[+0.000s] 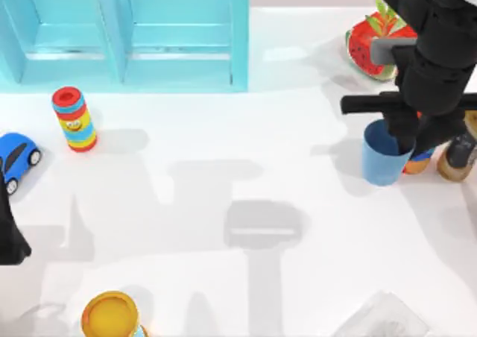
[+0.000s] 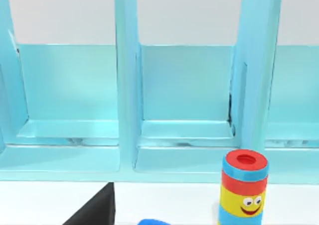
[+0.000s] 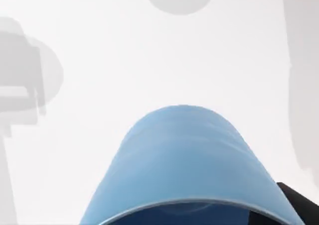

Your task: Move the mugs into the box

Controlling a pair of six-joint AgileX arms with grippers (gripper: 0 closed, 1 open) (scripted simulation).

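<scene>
Right gripper (image 1: 406, 145): right side of the top view, low over the blue cup, one finger reaching down inside its rim; the fingers are clamped on the wall.
Blue cup (image 1: 384, 158): right of centre in the top view, held upright above the white table (image 1: 223, 203); in the right wrist view its side and rim (image 3: 184, 160) take up the lower middle.
Brown cup (image 1: 456, 156): far right edge of the top view, just beside the arm, partly covered.
Box (image 1: 134, 39): light blue, with dividers, upper left of the top view; open compartments face the left wrist view (image 2: 184, 85).
Left arm: parked at the lower left edge of the top view.
Striped cylinder (image 1: 74, 118): left side, below the box, smiley face (image 2: 243, 190).
Toy car (image 1: 15, 158): blue, far left edge.
Watermelon-patterned pot with a green plant (image 1: 370, 42): upper right.
Yellow-topped can (image 1: 110, 316): bottom edge, left of centre.
</scene>
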